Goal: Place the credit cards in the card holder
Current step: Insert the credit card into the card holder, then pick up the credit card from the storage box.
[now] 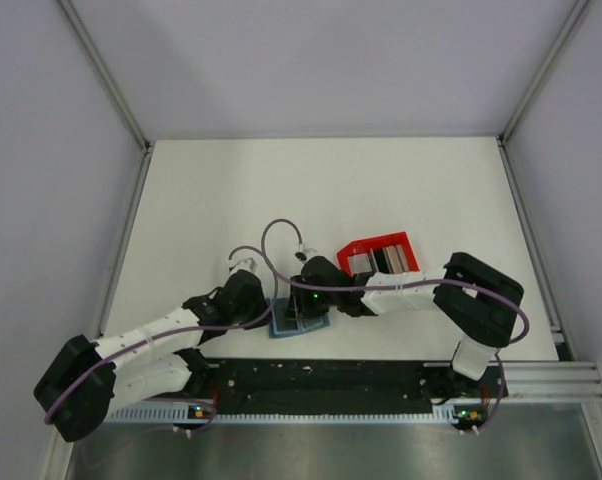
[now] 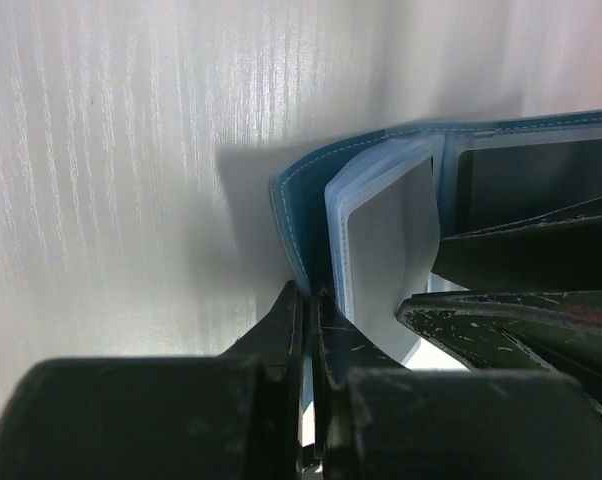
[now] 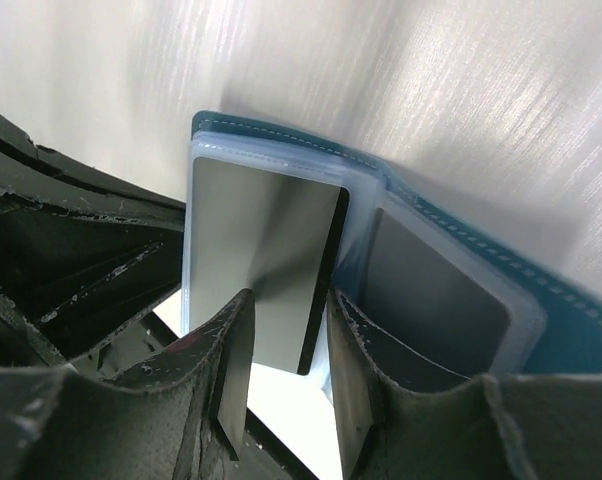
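The card holder, a teal wallet, lies open on the table between the two arms. My left gripper is shut on the edge of its teal cover. A grey credit card sits inside a clear sleeve, its lower end in it too. My right gripper stands open just below it, the left finger in front of the card's face and the right finger beside its dark edge. A darker card fills the neighbouring pocket.
A red open-topped tray with more cards stands just right of and behind the wallet. The left arm's fingers crowd the wallet's left side. A metal rail runs along the near edge.
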`<state>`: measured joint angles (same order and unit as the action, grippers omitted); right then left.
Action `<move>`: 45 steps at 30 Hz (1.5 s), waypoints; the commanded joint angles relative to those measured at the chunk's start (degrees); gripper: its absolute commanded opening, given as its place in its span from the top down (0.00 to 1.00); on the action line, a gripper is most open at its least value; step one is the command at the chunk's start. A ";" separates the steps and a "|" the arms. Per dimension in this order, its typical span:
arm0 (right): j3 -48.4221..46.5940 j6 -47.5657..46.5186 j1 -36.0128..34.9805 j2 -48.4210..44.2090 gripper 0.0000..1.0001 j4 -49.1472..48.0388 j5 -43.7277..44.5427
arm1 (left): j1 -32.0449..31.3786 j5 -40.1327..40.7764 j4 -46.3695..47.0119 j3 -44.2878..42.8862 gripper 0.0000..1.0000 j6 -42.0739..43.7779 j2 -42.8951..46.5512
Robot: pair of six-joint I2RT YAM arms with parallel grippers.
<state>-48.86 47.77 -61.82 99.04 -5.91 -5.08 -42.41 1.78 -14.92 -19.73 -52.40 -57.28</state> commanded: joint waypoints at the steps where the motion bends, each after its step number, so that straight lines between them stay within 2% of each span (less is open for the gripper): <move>1: -1.41 -2.15 -0.75 -4.90 0.63 0.97 4.01 | -0.13 0.50 -2.40 -0.93 1.00 1.43 -0.47; 9: -1.50 -7.34 3.19 -19.22 0.60 13.19 16.23 | -0.13 0.42 -3.45 -2.24 1.00 1.86 0.24; 12: -1.85 -8.30 7.40 -24.24 0.60 19.52 19.14 | -0.13 0.24 -3.54 -2.60 1.00 2.13 0.24; 17: 0.78 -10.67 17.77 -28.46 0.54 24.10 17.31 | -0.21 0.06 -3.45 -2.95 1.00 2.48 0.06; 23: 2.28 -13.93 26.04 -27.51 0.53 25.16 12.91 | -0.13 -0.11 -3.28 -2.77 1.00 2.39 0.06; 34: 1.75 -15.51 30.71 -19.68 0.53 24.55 9.48 | -0.13 -0.20 -2.66 -2.77 1.00 2.66 -0.91; 39: 1.75 -16.39 31.59 -18.54 0.60 22.79 7.11 | -0.13 -0.02 -2.49 -2.69 1.00 2.48 -1.00; 45: 2.10 -16.22 33.43 -18.71 0.75 21.12 3.52 | -0.13 0.06 -2.40 -2.69 1.00 2.39 -1.35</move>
<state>-46.48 32.08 -29.95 80.55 18.48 1.93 -42.41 1.74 -17.10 -21.17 -50.89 -58.04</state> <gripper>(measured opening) 0.284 0.023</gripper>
